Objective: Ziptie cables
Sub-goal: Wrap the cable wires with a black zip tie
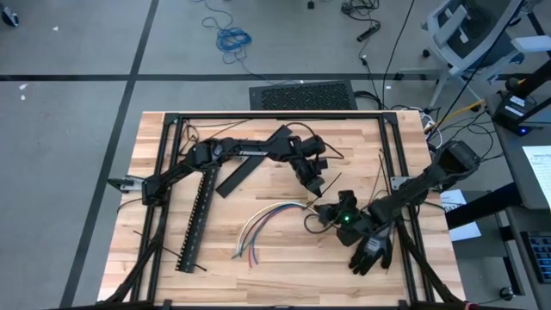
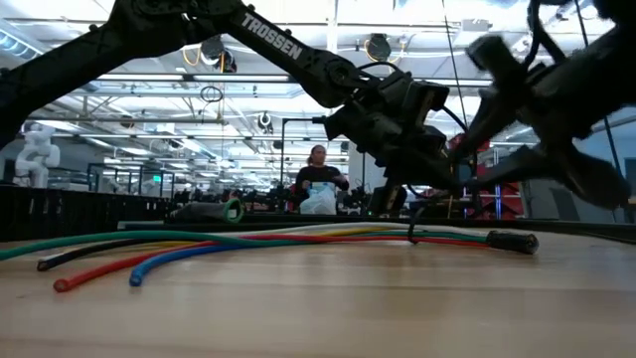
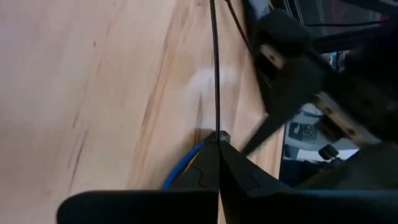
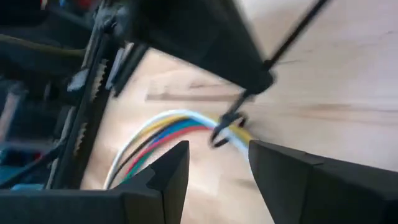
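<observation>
The cables (image 1: 269,215) lie on the wooden table near its middle: blue, white, yellow, red and green wires fanned out toward the near left, ending in a dark connector (image 2: 512,241). A thin black zip tie (image 3: 215,62) runs from the bundle up past my left gripper (image 1: 315,184), which is shut on it just above the bundle's gathered end (image 4: 186,124). Its small loop (image 4: 219,134) sits at the wires. My right gripper (image 4: 217,174) is open and low over the table, just right of that end, with nothing between its fingers. My left gripper pinches the zip tie's strip (image 3: 216,127) between its two shut fingertips, slanting down from the table's far left. The strip lies along the fingers and runs on straight beyond them. Below the fingertips (image 4: 261,78) it drops to the loop at the wires, which rest on the table.
A long black perforated strip (image 1: 196,222) and a flat black bar (image 1: 241,175) lie left of the cables. Black gloves (image 1: 372,252) lie at the near right, and loose zip ties (image 1: 380,172) at the right. A black frame (image 1: 275,115) borders the table. A person (image 2: 318,184) sits in the room beyond.
</observation>
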You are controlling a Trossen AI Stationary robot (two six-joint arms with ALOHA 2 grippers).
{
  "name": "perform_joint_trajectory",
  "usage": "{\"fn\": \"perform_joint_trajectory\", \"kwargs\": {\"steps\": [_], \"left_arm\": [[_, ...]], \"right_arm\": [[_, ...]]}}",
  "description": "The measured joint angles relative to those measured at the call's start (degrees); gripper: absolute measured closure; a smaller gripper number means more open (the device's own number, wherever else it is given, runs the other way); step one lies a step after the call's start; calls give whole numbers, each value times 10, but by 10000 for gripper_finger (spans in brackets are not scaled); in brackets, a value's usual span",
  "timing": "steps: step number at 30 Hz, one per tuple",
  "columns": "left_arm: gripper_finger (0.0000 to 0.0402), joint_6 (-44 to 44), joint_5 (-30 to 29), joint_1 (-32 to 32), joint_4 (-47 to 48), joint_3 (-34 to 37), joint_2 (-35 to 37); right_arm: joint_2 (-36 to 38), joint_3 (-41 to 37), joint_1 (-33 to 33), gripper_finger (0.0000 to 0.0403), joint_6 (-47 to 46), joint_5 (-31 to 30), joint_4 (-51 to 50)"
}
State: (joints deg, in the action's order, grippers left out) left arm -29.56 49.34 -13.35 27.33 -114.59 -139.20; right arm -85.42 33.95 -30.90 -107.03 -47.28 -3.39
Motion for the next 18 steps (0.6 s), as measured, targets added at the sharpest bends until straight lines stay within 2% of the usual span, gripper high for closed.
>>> {"fn": "perform_joint_trajectory", "kwargs": {"steps": [3,12,18], "left_arm": [[401,4,7,-1,1,0,0],[401,15,10,-3,5,0,0],[401,15,11,-7,3,0,0]], "right_arm": [[-17,0,7,243,-47,-37,3],[-44,0,63,248,-37,-29,61],[-47,0,76,306,-43,-16,61]]}}
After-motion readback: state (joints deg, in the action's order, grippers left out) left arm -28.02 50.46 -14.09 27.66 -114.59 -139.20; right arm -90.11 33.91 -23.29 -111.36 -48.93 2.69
